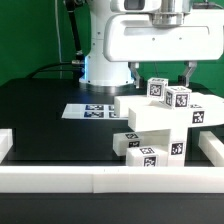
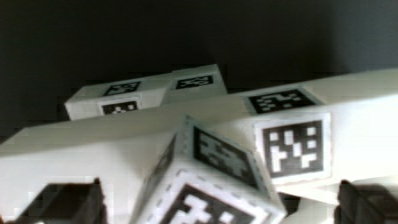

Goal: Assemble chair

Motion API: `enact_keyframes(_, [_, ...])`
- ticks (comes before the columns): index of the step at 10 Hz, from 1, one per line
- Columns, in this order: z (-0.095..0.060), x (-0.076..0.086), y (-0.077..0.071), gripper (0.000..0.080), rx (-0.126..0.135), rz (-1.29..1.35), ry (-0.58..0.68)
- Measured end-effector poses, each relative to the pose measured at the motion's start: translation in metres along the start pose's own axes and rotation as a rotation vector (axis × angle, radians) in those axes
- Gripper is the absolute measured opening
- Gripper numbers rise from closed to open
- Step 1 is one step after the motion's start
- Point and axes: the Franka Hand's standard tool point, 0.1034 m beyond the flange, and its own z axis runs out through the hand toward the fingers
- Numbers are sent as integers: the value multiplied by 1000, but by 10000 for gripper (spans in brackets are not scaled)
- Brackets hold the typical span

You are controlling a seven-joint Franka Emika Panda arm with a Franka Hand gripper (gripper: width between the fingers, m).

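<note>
The chair parts [image 1: 150,122] are white chunky pieces with black-and-white tags, stacked in a blocky cluster at the exterior view's right. Two tagged blocks [image 1: 168,93] stick up on top of the cluster. My gripper [image 1: 162,75] hangs just above them, open, with one finger to each side. In the wrist view the gripper [image 2: 214,205] is open and its dark fingertips [image 2: 63,203] stand wide apart. A tilted tagged block [image 2: 222,175] lies between them without touching either. More tagged white parts [image 2: 151,92] show behind it.
The marker board [image 1: 92,111] lies flat on the black table, to the exterior view's left of the parts. Long low white border rails run along the front [image 1: 100,180], the left [image 1: 5,145] and the right [image 1: 213,150]. The robot base [image 1: 105,60] stands behind.
</note>
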Motion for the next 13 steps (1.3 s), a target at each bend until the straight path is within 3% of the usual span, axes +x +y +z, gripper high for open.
enact_keyframes(12, [0,-2,8,649,-8,-637,-6])
enact_keyframes(13, [0,-2,8,524,-8,-637,-6])
